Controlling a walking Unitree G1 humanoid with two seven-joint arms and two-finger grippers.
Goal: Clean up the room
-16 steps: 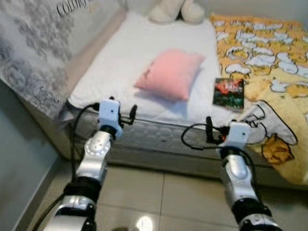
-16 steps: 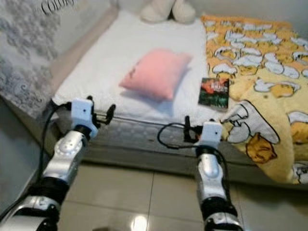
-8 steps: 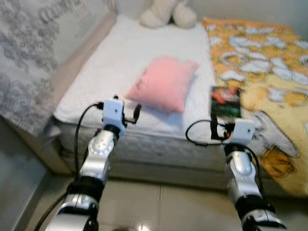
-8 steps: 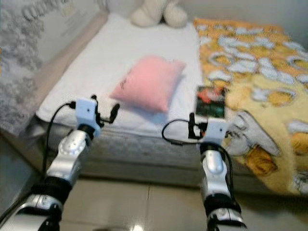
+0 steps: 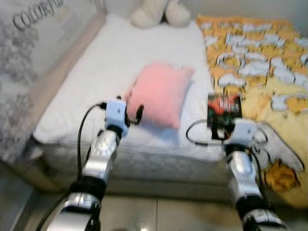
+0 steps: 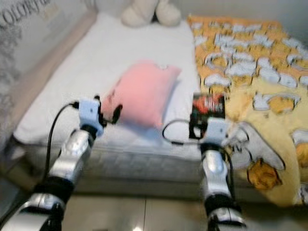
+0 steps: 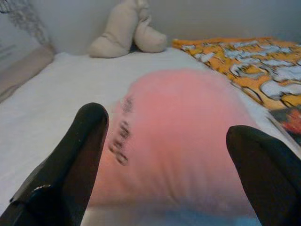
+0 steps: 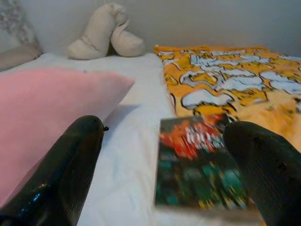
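Directly ahead of the left gripper [image 7: 164,155], whose fingers are spread wide, the pink pillow [image 5: 161,94] lies mid-bed on the white sheet [image 5: 96,72], while the right gripper [image 8: 164,165], equally wide, faces the book [image 5: 224,108] just right of it.

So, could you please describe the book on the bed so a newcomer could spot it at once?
Start at the white mattress. Along its right side lies a yellow cartoon blanket, and the book lies flat at that blanket's edge, right of the pink pillow. It is the only dark, flat, rectangular thing there, with a red-and-green cover.
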